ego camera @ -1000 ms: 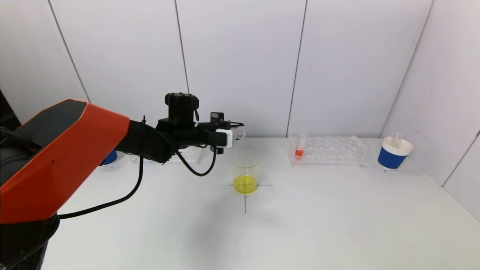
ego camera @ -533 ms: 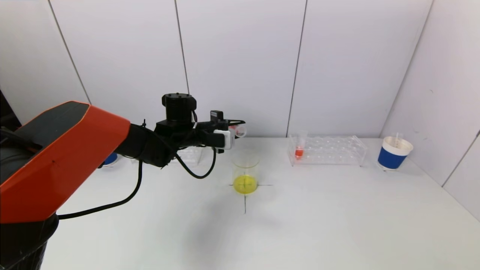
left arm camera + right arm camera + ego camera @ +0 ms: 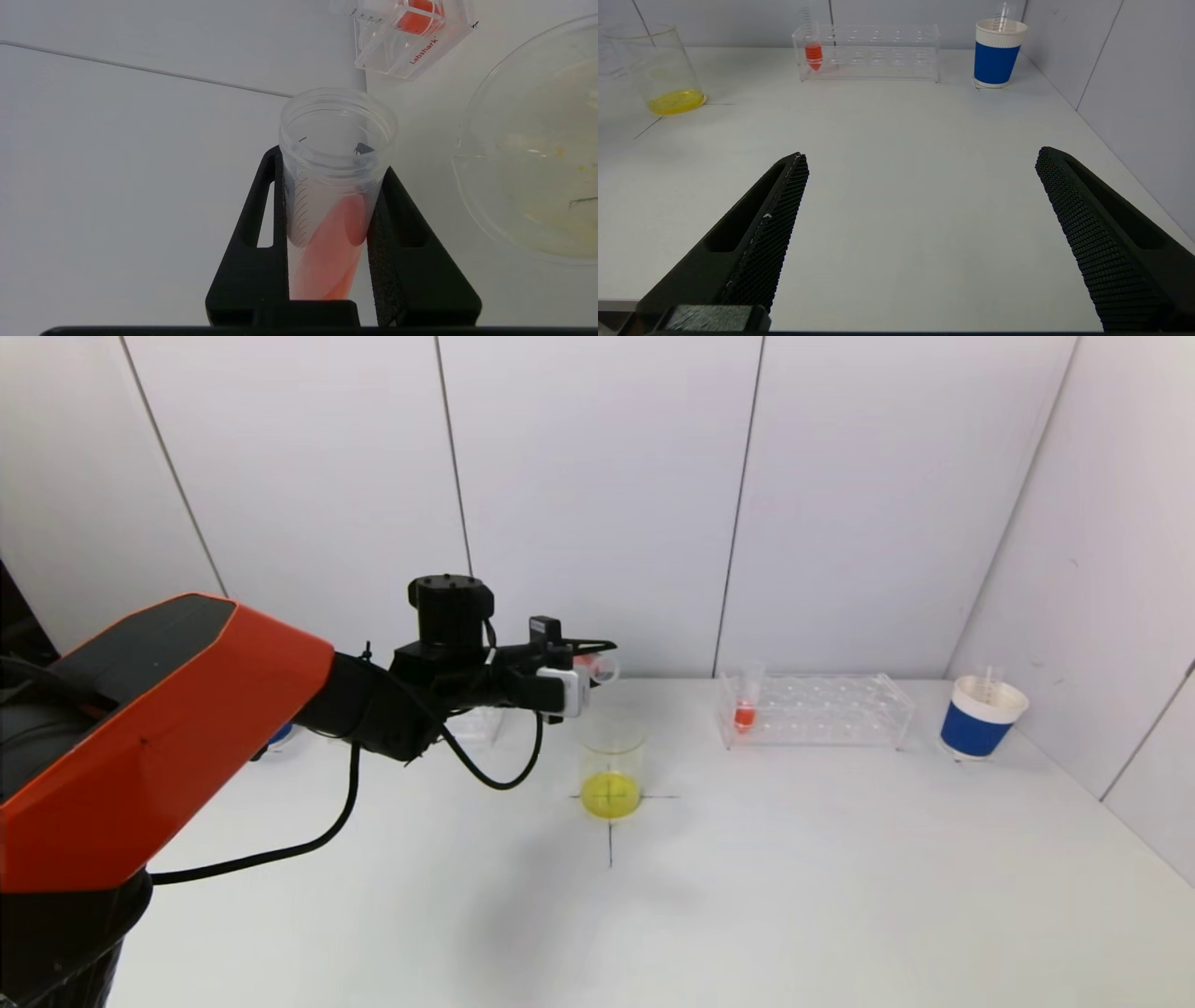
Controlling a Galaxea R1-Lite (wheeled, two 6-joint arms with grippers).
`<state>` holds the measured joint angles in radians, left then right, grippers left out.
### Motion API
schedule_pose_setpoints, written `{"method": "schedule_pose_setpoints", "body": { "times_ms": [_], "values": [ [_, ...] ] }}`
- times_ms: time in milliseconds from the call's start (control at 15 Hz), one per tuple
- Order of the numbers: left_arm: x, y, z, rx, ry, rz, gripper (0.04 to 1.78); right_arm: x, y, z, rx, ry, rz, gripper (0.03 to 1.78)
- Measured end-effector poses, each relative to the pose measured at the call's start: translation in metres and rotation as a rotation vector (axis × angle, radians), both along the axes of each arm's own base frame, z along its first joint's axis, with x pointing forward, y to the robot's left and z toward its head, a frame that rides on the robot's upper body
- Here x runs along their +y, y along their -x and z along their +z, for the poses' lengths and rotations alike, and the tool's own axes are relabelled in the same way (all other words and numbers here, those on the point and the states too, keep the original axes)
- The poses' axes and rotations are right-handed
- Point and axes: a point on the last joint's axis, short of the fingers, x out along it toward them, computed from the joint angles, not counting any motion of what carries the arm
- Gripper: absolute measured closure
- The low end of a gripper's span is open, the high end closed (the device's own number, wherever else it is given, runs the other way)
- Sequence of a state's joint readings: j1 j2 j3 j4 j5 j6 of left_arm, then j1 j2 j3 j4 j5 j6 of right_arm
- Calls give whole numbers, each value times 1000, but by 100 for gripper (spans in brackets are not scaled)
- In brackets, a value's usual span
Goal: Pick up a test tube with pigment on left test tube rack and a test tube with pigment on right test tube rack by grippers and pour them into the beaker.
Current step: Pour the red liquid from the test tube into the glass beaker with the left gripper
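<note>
My left gripper [image 3: 590, 664] is shut on a clear test tube [image 3: 334, 196] holding orange-red pigment. The tube lies tilted almost on its side, its open mouth [image 3: 602, 665] just above and behind the beaker's rim. The glass beaker [image 3: 611, 765] stands on a black cross mark and holds yellow liquid; it also shows in the left wrist view [image 3: 532, 144] and the right wrist view [image 3: 658, 70]. The right rack [image 3: 814, 711] holds one tube with red pigment [image 3: 744, 709], also seen in the right wrist view [image 3: 813, 53]. My right gripper [image 3: 920, 163] is open and empty, well above the table's near right part.
A blue and white paper cup [image 3: 980, 717] with a clear tube in it stands at the far right. The left rack [image 3: 471, 721] and another blue cup [image 3: 273, 733] are mostly hidden behind my left arm. White walls close the table's back and right sides.
My left gripper has moved slightly right toward the beaker, carrying the tilted tube with it. The right arm has not moved.
</note>
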<state>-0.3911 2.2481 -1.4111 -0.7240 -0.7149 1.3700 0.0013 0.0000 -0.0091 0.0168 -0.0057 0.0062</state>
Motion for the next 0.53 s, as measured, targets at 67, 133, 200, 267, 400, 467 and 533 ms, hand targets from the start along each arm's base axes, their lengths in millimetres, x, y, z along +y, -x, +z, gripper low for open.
{"method": "schedule_pose_setpoints", "body": {
  "times_ms": [67, 133, 200, 267, 400, 467, 533],
  "values": [
    [-1, 0, -1, 1, 0, 0, 133, 0, 0, 0, 0, 0, 0, 4],
    [-1, 0, -2, 1, -1, -1, 133, 0, 0, 0, 0, 0, 0, 4],
    [-2, -1, -3, 3, -2, 0, 133, 0, 0, 0, 0, 0, 0, 4],
    [-2, -1, -3, 2, -2, 0, 133, 0, 0, 0, 0, 0, 0, 4],
    [-2, -1, -4, 3, -3, -1, 133, 0, 0, 0, 0, 0, 0, 4],
    [-2, -1, -4, -2, -2, -1, 133, 0, 0, 0, 0, 0, 0, 4],
    [-2, -2, -4, -7, 1, -2, 133, 0, 0, 0, 0, 0, 0, 4]
  ]
}}
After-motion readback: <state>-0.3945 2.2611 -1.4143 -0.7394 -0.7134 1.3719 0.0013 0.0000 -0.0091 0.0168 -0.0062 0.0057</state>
